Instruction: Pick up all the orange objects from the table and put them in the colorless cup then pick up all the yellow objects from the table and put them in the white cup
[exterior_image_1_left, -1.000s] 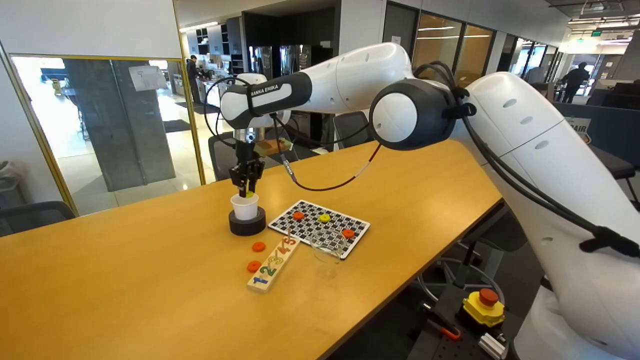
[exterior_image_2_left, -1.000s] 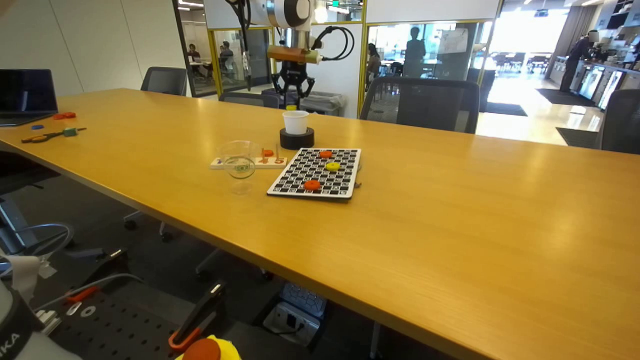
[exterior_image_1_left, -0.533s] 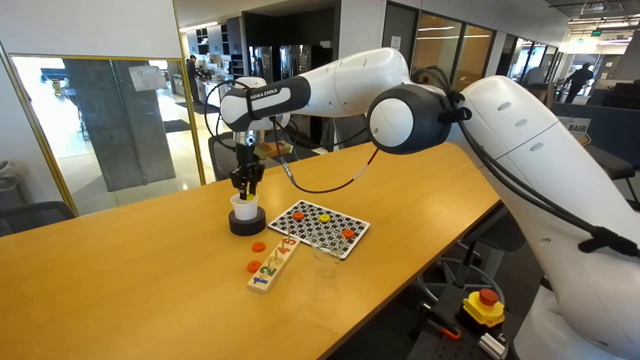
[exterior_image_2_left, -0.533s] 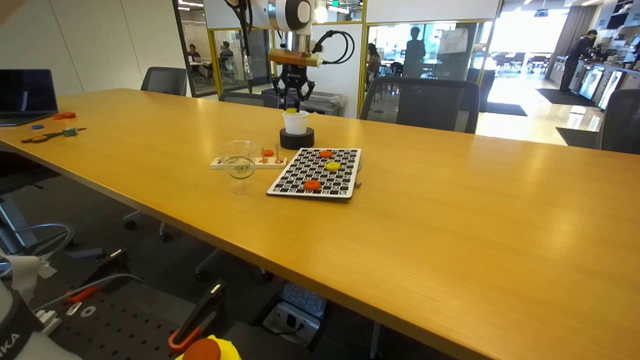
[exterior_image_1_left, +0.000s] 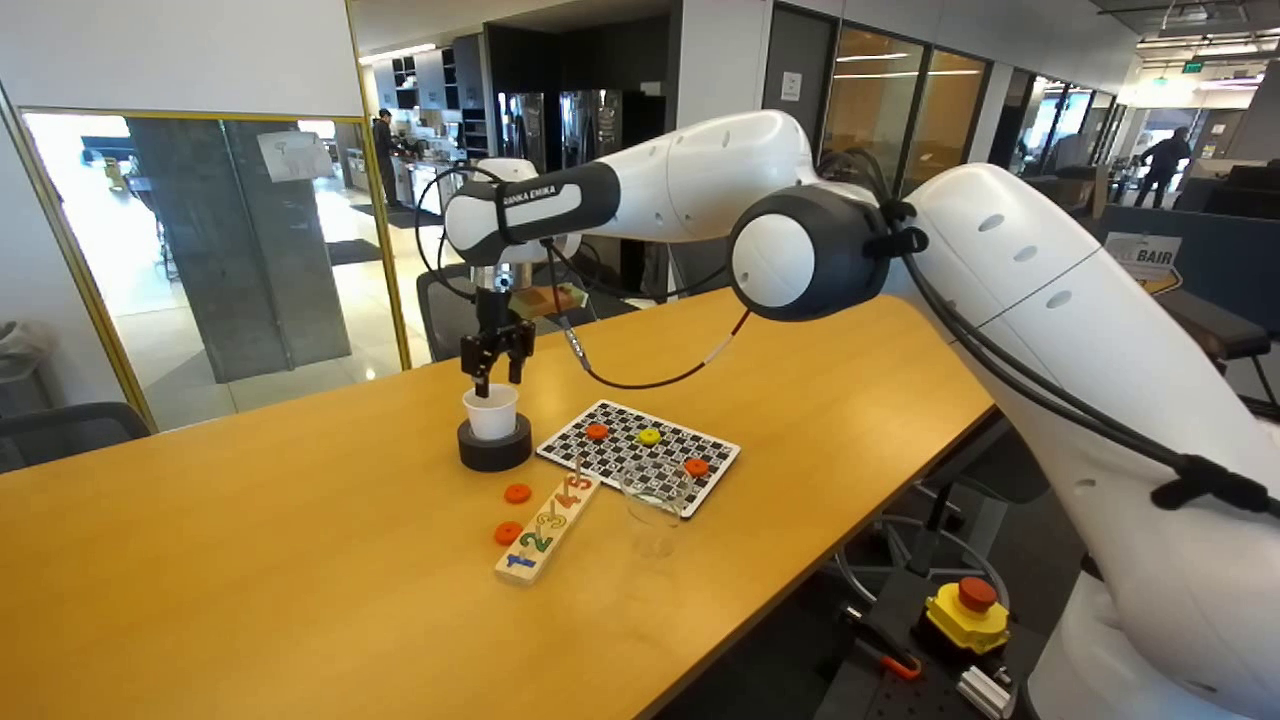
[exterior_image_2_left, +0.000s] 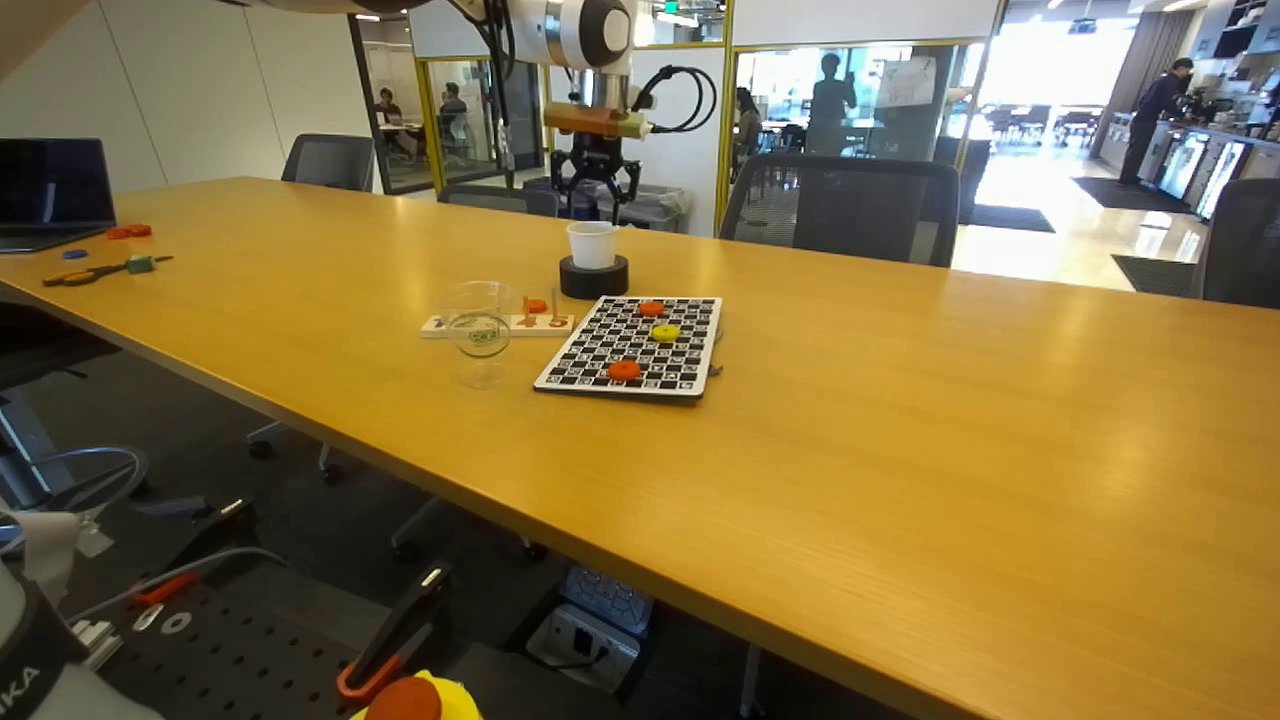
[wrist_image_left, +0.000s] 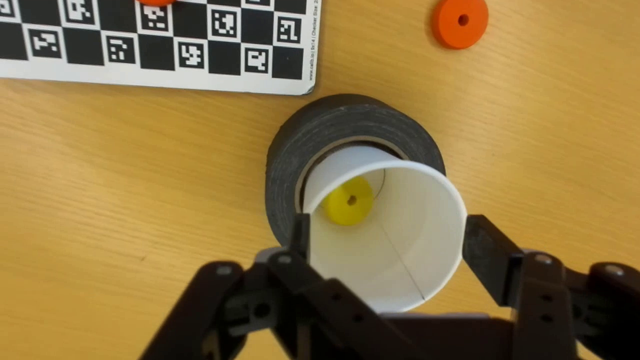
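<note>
My gripper (wrist_image_left: 387, 236) stands open over the white cup (wrist_image_left: 434, 220), its fingers apart on either side of the rim with nothing gripped. Inside the cup lies a yellow disc (wrist_image_left: 347, 212). A second yellow disc (exterior_image_1_left: 650, 437) rests on the checkered board, along with two orange discs, one nearer the white cup (exterior_image_1_left: 596, 432) and one orange disc (exterior_image_1_left: 697, 467) nearer the colorless cup. Two more lie on the table: an orange disc (exterior_image_1_left: 517, 493) and another orange disc (exterior_image_1_left: 508, 533) beside the number strip. The colorless cup (exterior_image_2_left: 482, 345) is upright and see-through, apart from the gripper.
A black tape roll (wrist_image_left: 320, 125) surrounds the white cup's base. The checkered board (exterior_image_2_left: 590, 375) lies close by. A wooden number strip (exterior_image_1_left: 520, 570) with pegs sits near the colorless cup. A laptop (exterior_image_2_left: 50, 190), scissors (exterior_image_2_left: 70, 277) and small red-orange pieces (exterior_image_2_left: 128, 231) occupy the far table end.
The gripper has opened and let go of the yellow disc, which now lies in the white cup. It lowered slightly first, then shifted a little sideways above the rim.
</note>
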